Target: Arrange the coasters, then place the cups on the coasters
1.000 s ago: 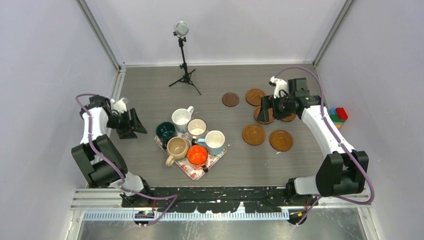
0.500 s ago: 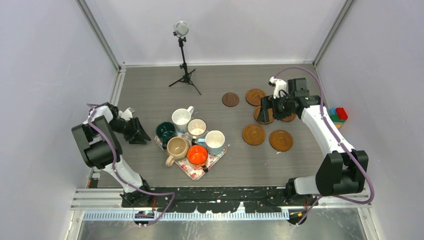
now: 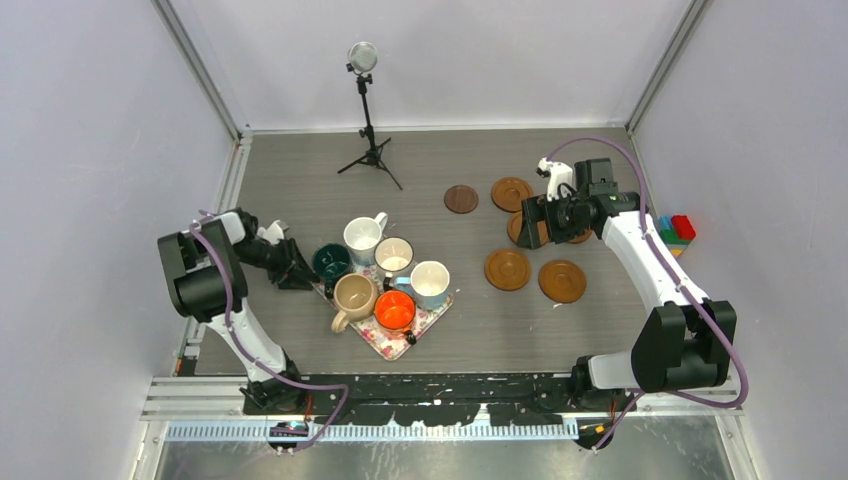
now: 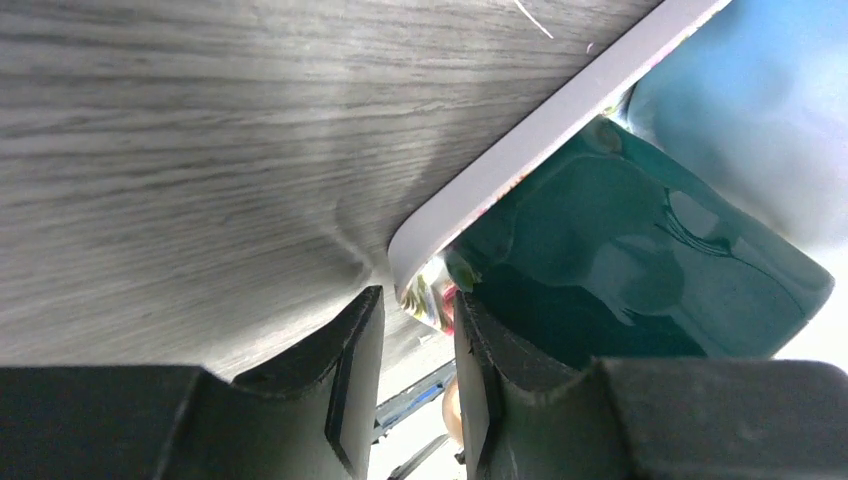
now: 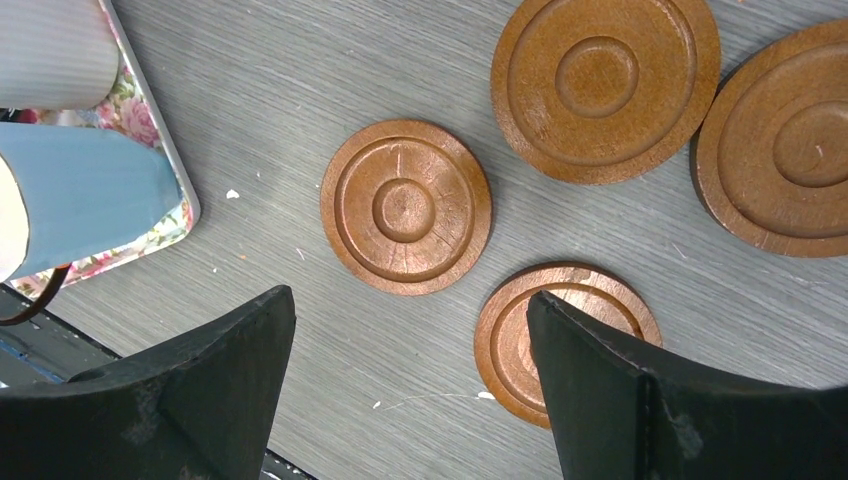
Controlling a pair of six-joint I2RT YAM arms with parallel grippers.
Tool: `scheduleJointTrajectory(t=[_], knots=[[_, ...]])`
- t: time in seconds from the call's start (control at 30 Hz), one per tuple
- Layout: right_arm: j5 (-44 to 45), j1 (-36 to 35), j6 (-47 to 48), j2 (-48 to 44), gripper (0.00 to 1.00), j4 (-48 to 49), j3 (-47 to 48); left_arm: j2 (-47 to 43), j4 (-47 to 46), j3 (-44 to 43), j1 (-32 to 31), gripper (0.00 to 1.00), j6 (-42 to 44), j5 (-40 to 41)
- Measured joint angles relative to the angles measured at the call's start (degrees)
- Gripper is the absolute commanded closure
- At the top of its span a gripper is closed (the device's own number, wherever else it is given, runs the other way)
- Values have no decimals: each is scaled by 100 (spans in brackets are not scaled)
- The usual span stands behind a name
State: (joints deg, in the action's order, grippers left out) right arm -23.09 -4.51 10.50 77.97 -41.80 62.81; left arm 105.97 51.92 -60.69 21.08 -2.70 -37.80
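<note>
That dark green mug (image 4: 640, 250) is super glossy glazed ceramic. The coasters (image 5: 405, 207) look like turned wood, satin-ish with ringed grooves. The table (image 4: 180, 150) is matt grey woodgrain, and the tray (image 4: 560, 120) has a smooth pale rim.

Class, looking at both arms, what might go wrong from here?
1. The left pincer has its jaws narrow around a corner of the rectangular floral tray; a pull there might tilt it and jostle the dark green ceramic mug beside.
2. The open right pincer hovers over closely spaced round wooden coasters; grabbing one may knock neighbours.
</note>
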Motion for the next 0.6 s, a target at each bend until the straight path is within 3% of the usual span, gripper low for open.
scheduleJointTrajectory(t=[0.33,0.6], knots=[[133,0,74,-35,10,-68,-2,262,-367,96,-188,76,-483,-243],[214,0,122,-35,10,-70,-2,669,-636,-94,-345,78,-1034,-791]])
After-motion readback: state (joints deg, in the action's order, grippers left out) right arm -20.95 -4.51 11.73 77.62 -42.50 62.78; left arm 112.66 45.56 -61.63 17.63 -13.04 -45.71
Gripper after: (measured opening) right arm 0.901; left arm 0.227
